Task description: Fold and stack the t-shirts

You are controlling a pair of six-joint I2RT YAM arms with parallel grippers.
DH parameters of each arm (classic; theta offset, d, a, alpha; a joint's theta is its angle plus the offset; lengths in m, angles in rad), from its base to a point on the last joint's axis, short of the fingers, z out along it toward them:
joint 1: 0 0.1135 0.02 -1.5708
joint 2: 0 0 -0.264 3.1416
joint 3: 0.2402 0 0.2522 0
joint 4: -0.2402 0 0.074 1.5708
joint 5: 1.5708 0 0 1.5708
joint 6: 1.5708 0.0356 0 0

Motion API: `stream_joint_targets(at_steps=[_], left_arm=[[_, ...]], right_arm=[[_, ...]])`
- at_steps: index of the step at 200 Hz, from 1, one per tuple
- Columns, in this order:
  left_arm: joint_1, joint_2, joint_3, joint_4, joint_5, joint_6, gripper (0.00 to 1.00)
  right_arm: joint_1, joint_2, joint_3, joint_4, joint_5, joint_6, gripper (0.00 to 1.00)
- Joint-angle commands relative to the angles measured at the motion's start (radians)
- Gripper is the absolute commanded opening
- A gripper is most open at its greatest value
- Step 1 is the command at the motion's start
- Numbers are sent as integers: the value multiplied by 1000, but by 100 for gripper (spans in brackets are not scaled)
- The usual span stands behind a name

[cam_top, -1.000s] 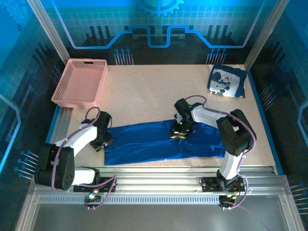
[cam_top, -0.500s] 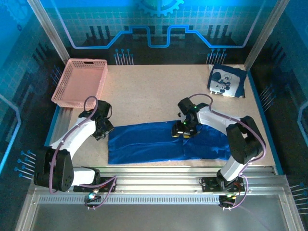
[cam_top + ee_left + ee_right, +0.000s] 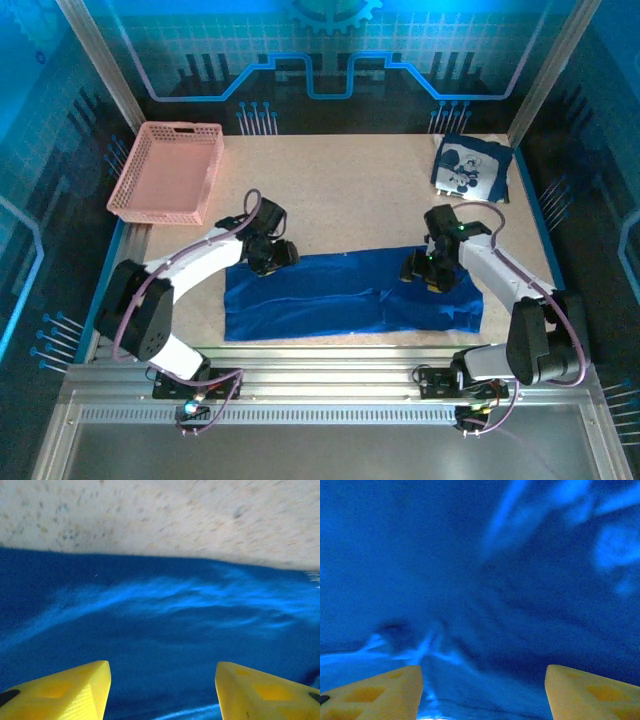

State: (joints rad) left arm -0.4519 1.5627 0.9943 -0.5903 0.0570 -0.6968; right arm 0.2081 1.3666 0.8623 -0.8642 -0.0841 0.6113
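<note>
both claws are parted with nothing between the jaws. left claw [image 3: 272, 252] hangs at the far left corner of the flat blue t-shirt [image 3: 345, 298], and right claw [image 3: 424, 270] hangs over the cloth toward the right end. on the left wrist camera my yellow fingers [image 3: 70, 690] stand apart above cloth, with the shirt's far edge and the bare table [image 3: 160, 510] just ahead. on the right wrist camera the fingers [image 3: 590, 690] are wide apart over creased blue cloth.

what the next move turns on, as i judge it: the shirt lies as a long band running left to right across the table, near the arm bases. its long axis runs from one claw to the other, and each arm is nearer its own end. the cloth lies directly under both claws and runs toward me from them.

the folded t-shirt [image 3: 470, 168], cartoon print up, sits well apart at the far right corner, nearer the right arm. i'd expect the stack to go there.
</note>
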Motion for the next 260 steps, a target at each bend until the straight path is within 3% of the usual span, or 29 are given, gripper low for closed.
stream_joint_targets(at_steps=[1,42,85,125,179,220,260], left_arm=[[2,21,18,-24,34,20,57],[34,125,20,-63,27,12,47],[97,147,-1,-42,-1,27,48],[170,198,-8,0,-4,36,47],[248,263,66,29,-43,63,47],[287,295,176,2,-35,79,49],[287,121,269,-51,-26,78,64]], right_arm=[[-10,-11,-53,37,39,71,67],[-18,72,-111,116,54,133,63],[-17,123,-99,164,67,141,64],[-31,285,12,163,84,104,64],[-40,530,324,144,114,38,64],[-54,799,732,28,94,-13,64],[-56,728,888,81,-24,-84,68]])
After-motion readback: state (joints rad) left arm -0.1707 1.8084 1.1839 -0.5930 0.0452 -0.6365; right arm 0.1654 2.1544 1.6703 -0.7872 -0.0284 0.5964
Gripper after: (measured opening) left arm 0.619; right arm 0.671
